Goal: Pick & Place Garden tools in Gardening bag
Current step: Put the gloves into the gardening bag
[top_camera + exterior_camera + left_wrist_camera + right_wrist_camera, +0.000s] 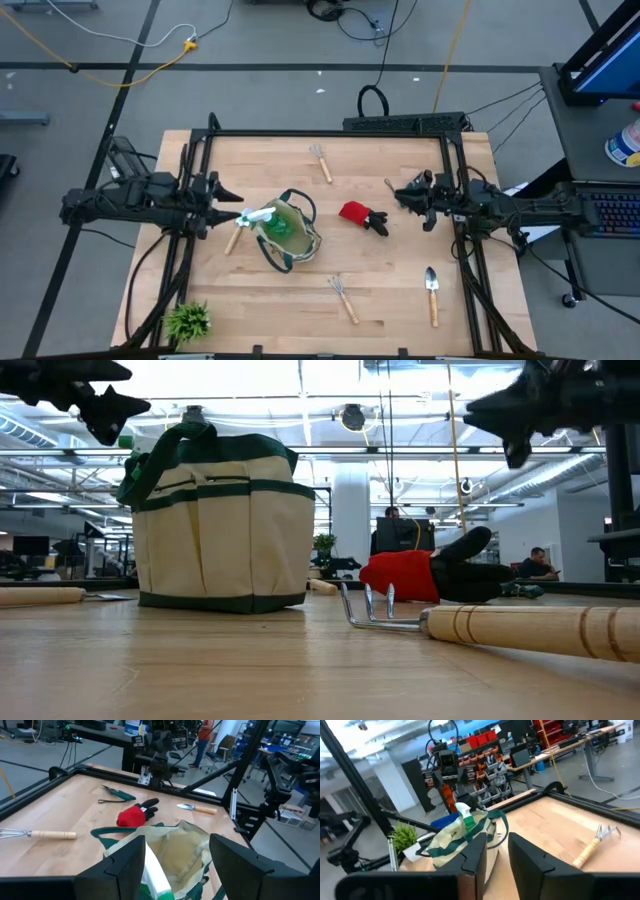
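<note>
The beige, green-trimmed gardening bag [290, 235] stands upright on the table's middle [225, 525]. A green spray bottle [270, 220] with a white head sticks out of its top [465, 817]. My left gripper [232, 207] hovers open just left of the bag's rim and above it [105, 405]. The bottle's head shows below its fingers [177, 845]. My right gripper [405, 195] hangs at the table's right, slightly open and empty [497, 842]. Red-and-black gloves [362, 215] lie between it and the bag, and dark shears lie beneath it.
One rake [320, 160] lies at the far side and another [343, 297] at the near side. A trowel [432, 292] lies near right. A wooden handle [235, 240] lies to the bag's left. A spiky green plant [188, 320] sits at the near-left corner.
</note>
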Motion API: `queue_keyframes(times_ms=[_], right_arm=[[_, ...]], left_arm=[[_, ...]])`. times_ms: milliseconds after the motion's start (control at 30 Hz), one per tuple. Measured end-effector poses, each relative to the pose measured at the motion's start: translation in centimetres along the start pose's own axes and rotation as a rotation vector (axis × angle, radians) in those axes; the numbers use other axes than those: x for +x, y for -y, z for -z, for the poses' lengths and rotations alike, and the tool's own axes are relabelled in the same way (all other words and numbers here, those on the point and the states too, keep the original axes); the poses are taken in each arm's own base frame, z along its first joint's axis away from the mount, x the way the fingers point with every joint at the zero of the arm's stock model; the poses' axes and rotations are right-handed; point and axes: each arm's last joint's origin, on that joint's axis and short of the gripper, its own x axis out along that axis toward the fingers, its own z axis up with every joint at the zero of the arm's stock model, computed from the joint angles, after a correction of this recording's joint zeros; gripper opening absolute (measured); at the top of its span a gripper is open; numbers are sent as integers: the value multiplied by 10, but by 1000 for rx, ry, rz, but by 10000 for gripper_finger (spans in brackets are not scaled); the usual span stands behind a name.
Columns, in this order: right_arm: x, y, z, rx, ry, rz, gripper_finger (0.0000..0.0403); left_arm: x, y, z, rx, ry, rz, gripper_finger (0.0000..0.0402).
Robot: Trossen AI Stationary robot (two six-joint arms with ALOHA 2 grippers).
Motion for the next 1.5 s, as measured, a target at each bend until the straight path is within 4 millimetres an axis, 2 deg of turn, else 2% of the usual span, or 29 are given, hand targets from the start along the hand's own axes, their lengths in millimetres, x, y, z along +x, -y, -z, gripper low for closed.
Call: queue_keyframes(times_ms=[400, 667, 967, 1267, 1500], right_arm=[[30, -22, -50, -191, -322, 101, 126], [56, -29, -63, -304, -487, 124, 163], [83, -28, -53, -306, -712, 180, 215], [112, -22, -31, -275, -894, 214, 264], [128, -14, -10, -275, -991, 244, 285]], left_arm=[[-19, -1, 9, -1, 21, 15, 228], [-30, -2, 15, -13, 14, 14, 228], [-36, -3, 20, -22, -7, 10, 228], [-36, -2, 20, -20, -5, 28, 228], [-36, -2, 20, -15, -5, 29, 228]])
